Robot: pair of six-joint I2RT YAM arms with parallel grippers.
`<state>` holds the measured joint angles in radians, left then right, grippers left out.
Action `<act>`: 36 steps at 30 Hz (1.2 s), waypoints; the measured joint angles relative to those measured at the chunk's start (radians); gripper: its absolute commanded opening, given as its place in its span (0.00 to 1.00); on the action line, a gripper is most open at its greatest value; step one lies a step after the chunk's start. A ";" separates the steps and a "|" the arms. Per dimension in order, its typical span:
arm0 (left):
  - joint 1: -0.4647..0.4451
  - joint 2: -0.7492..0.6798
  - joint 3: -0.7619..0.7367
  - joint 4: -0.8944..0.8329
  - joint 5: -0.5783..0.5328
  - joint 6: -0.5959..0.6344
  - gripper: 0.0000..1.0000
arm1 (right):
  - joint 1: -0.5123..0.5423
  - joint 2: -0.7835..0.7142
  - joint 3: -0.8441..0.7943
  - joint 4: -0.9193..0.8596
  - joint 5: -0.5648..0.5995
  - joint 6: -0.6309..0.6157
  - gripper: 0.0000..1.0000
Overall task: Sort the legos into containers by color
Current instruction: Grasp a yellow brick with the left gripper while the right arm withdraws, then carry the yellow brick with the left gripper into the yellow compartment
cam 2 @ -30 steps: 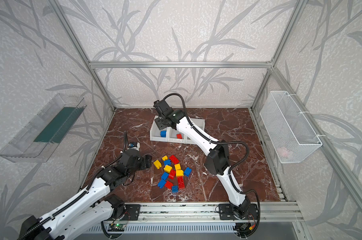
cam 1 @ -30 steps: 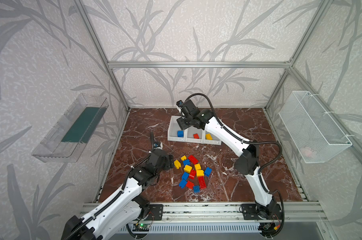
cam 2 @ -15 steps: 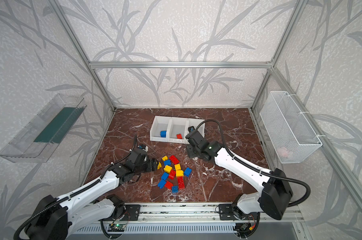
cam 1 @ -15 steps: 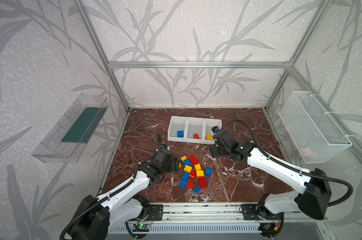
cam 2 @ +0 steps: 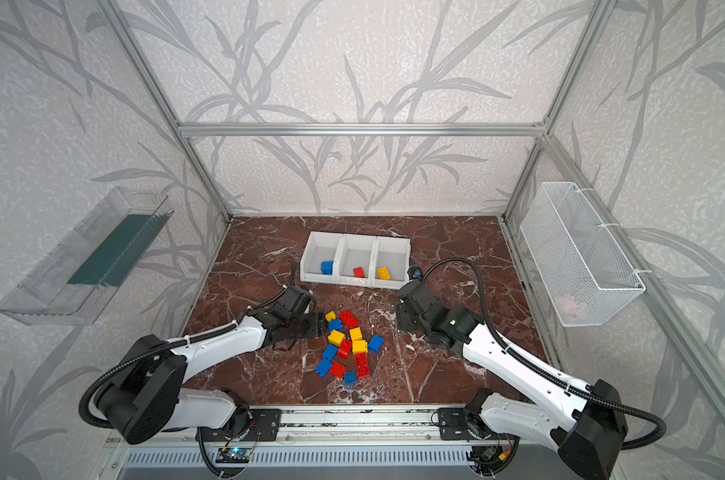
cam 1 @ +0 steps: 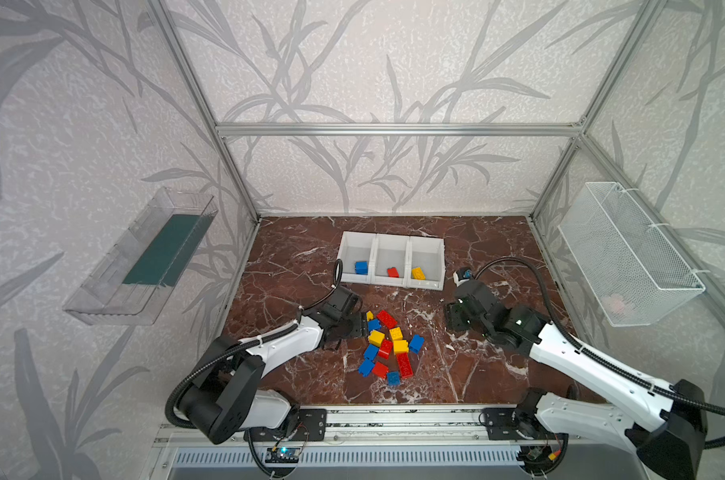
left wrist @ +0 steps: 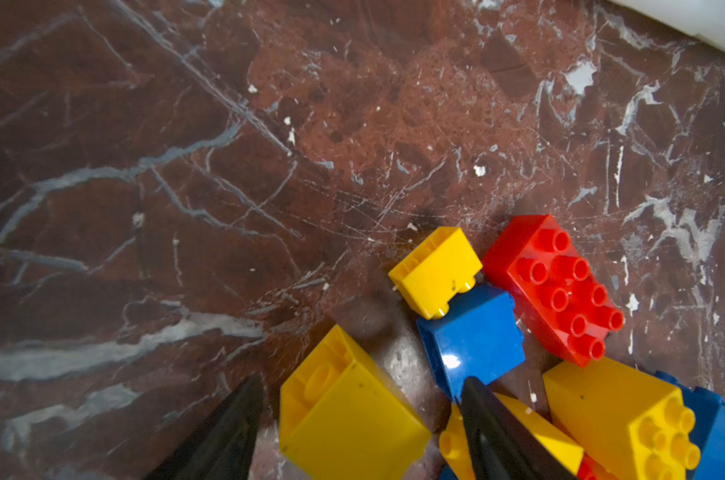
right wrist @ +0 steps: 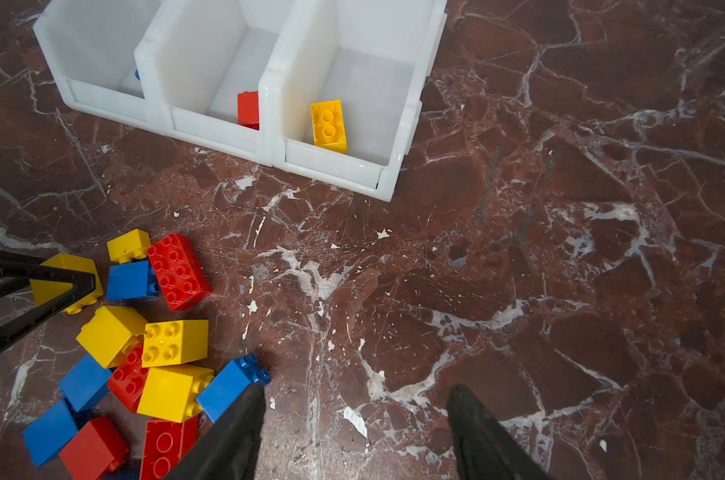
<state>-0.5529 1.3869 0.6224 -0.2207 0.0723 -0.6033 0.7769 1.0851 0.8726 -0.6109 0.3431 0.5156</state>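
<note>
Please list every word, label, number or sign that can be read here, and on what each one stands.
None: no word, number or sign is legible anywhere.
Studs of the red brick: a mark, if any, is too blurred to read.
White bins: plain, no label.

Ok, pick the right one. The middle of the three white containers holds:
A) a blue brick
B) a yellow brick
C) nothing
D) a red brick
D: in both top views the middle container holds a single red brick; the blue brick and the yellow brick lie in its neighbours.
</note>
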 measured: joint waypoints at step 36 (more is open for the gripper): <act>-0.034 0.055 0.067 -0.106 -0.059 0.085 0.35 | 0.000 0.002 -0.029 0.000 0.001 0.056 0.69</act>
<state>-0.5873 1.4414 0.6895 -0.3264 0.0135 -0.5186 0.7769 1.0874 0.8433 -0.6113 0.3439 0.5720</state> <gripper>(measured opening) 0.378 0.694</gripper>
